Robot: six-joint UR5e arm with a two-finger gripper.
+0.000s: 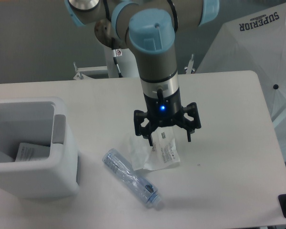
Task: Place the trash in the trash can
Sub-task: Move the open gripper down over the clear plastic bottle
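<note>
bottle lying diagonally, cap end toward lower right

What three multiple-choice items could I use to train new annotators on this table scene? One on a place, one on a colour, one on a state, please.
1. Where does the trash can stand?
A. left side of the table
B. right side
C. behind the arm

2. What colour is the cap end of the bottle?
A. red
B. blue
C. yellow

3. How is the gripper?
A. shut on the bottle
B. fingers spread, above the plastic bag
C. inside the trash can

Answers: 1 A, the bin is at the left edge. 2 B, its lower end shows blue. 3 B, spread fingers hover over the bag.
</note>
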